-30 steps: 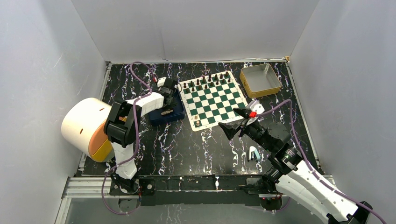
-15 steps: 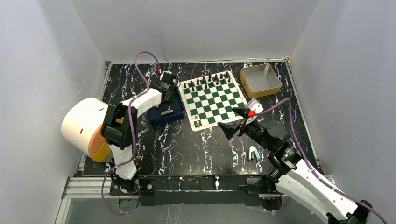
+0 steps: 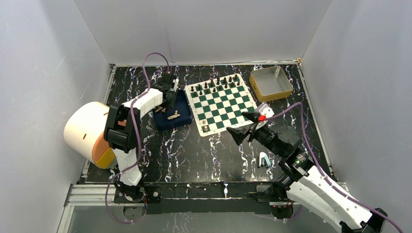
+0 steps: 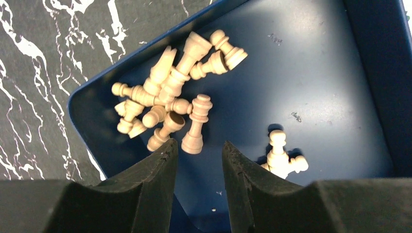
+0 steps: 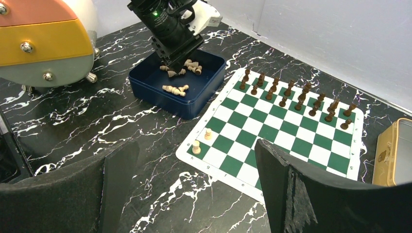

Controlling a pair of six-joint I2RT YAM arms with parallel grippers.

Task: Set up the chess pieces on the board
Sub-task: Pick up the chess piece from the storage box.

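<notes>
Several cream chess pieces (image 4: 165, 102) lie heaped in a blue tray (image 4: 316, 73), with a smaller cluster (image 4: 279, 158) apart from the heap. My left gripper (image 4: 199, 145) hangs over the tray (image 3: 180, 121) with its jaws open and nothing between them, just short of one lying piece (image 4: 196, 126). Two cream pieces (image 5: 196, 146) stand at the near left corner of the board (image 5: 272, 136). Dark pieces (image 5: 291, 94) fill its two far rows. My right gripper (image 5: 197, 144) is wide open and empty, hovering off the board's (image 3: 228, 109) near right edge.
A yellow-rimmed tin (image 3: 271, 82) sits right of the board's far corner. A large white and orange cylinder (image 3: 87, 131) lies at the left, beside the left arm. A small pale blue object (image 3: 263, 159) rests on the black marbled table near the right arm.
My left gripper has shifted toward the far left end of the tray and its jaws have parted. The right arm has stayed put.
</notes>
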